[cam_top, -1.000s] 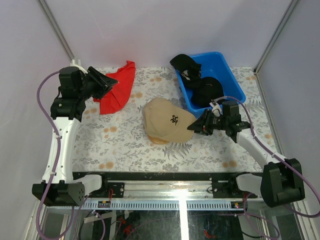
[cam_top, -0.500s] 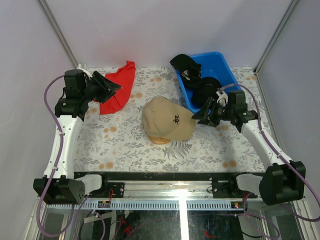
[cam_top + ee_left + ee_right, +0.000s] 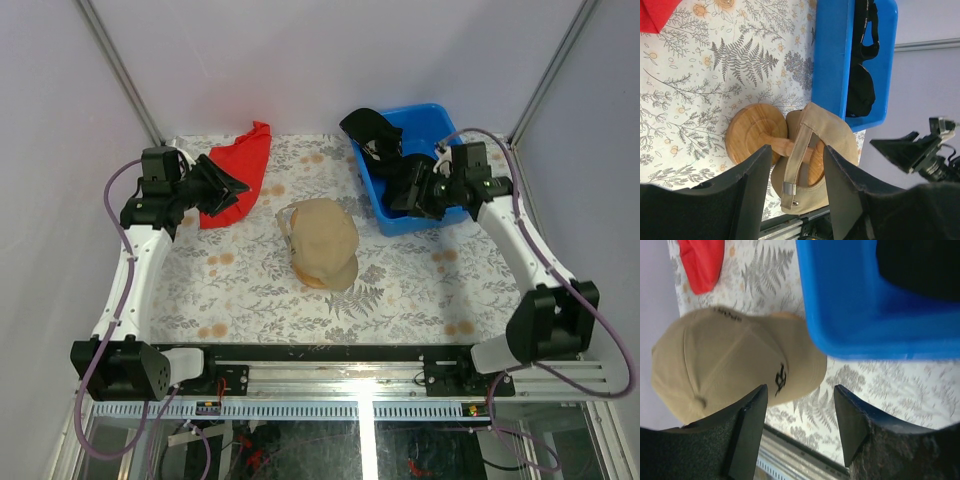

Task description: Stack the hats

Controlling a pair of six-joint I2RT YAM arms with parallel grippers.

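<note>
A tan hat (image 3: 322, 238) with a small dark emblem (image 3: 779, 378) sits on a wooden stand (image 3: 753, 132) in the middle of the table. Its back strap (image 3: 799, 159) faces my left gripper. Black hats (image 3: 418, 178) lie in the blue bin (image 3: 450, 132), and one (image 3: 368, 128) hangs over its back-left rim. My left gripper (image 3: 238, 187) hovers open and holds nothing, above the red cloth's edge and left of the tan hat. My right gripper (image 3: 403, 192) is open and holds nothing, above the bin's near-left wall.
A red cloth (image 3: 236, 172) lies at the back left of the floral table cover. The blue bin (image 3: 860, 315) stands at the back right, close to the tan hat. A metal rail (image 3: 340, 352) runs along the near edge.
My right gripper has opened, let go of the tan hat's brim and moved back over the blue bin. The hat has turned on the stand. The left arm shifted slightly right.
</note>
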